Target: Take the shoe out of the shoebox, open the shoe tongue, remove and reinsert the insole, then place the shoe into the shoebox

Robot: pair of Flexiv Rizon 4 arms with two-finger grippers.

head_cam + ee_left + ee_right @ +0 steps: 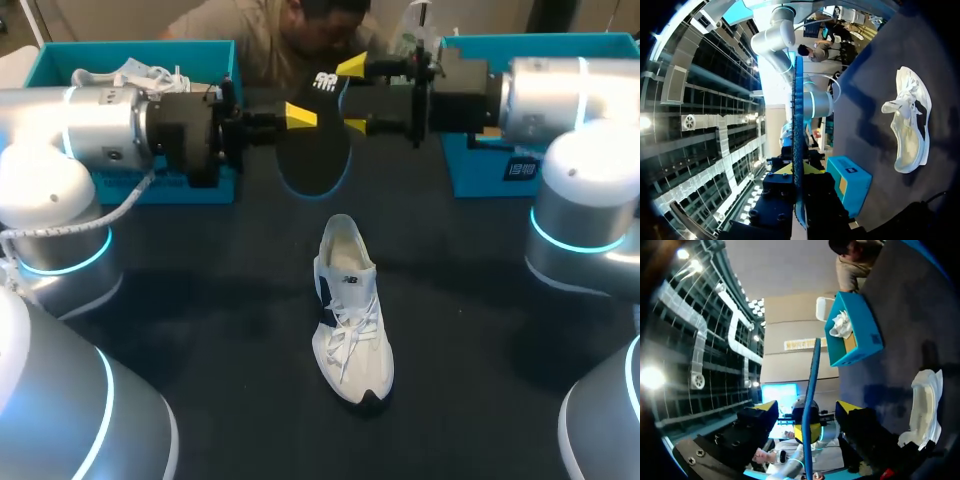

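Observation:
A dark insole [315,160] with a blue edge hangs upright in the air over the far middle of the table. My left gripper [300,115] is shut on its side; in the left wrist view the insole [797,120] stands edge-on between the closed fingers of the left gripper [798,172]. From the right, my right gripper [353,96] is open, its yellow tips on either side of the insole's top without touching. The right wrist view shows the insole [812,385] in the wide gap of the right gripper [806,407]. The white shoe [352,320] lies on the table below, toe toward me.
A teal shoebox [50,60] with white paper inside stands at the back left, behind my left arm. Another teal box [470,180] sits at the back right under my right arm. Dark table surrounds the shoe [910,125] on all sides.

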